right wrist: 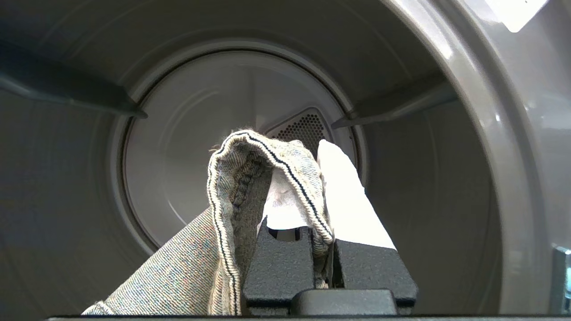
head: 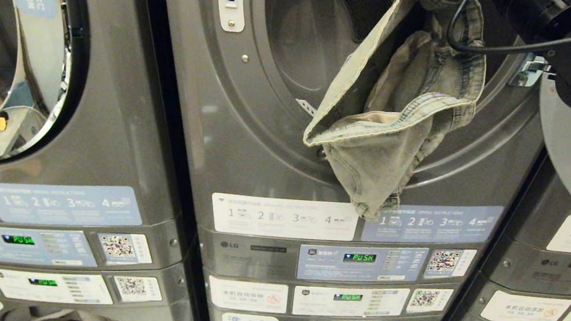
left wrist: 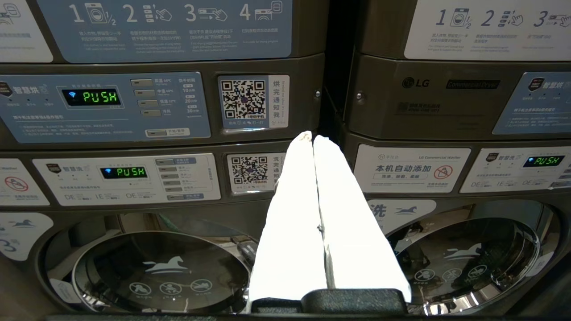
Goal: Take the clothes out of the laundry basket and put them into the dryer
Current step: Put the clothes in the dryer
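Jeans (head: 397, 124) hanging at dryer (head: 276, 144) opening, right gripper (right wrist: 312, 178) clamped on waistband, arm reaching into drum

Grey stacked machines (head: 112, 130) stand side by side and fill the room in front. Blue and white instruction stickers (head: 62, 203) and QR code labels (head: 118, 245) cover their panels, where small green displays (head: 17, 239) read PUSH. A round glass door (left wrist: 160, 272) reflects light.
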Motion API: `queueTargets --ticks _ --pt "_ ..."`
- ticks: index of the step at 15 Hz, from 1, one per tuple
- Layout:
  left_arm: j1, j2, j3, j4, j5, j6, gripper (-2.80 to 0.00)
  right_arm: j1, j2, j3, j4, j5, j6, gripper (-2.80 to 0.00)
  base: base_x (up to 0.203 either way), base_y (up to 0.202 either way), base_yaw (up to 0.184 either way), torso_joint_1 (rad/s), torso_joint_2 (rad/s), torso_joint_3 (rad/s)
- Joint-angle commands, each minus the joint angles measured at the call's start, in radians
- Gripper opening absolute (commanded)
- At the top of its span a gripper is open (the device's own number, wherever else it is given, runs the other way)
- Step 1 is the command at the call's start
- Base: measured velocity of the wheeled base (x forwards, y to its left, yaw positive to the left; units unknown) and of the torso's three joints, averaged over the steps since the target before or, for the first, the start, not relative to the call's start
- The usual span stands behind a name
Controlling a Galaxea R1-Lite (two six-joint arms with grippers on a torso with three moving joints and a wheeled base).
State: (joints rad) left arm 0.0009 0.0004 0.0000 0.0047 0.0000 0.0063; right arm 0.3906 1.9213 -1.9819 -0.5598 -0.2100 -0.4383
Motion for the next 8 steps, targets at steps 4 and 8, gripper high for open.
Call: queueTargets --ticks 4,8 --pt "0.001 0.000 0.002 0.000 0.000 0.008 -2.80 -0.001 -0.008 0.000 -0.002 -0.002 -0.003 -2.80 0.000 0.000 0.000 0.000 0.00 0.000" --pt "0.001 0.000 0.002 0.001 0.000 0.008 -2.80 -0.001 -0.009 0.000 -0.002 -0.002 -0.004 -2.80 0.105 0.000 -0.002 -0.004 0.00 0.004"
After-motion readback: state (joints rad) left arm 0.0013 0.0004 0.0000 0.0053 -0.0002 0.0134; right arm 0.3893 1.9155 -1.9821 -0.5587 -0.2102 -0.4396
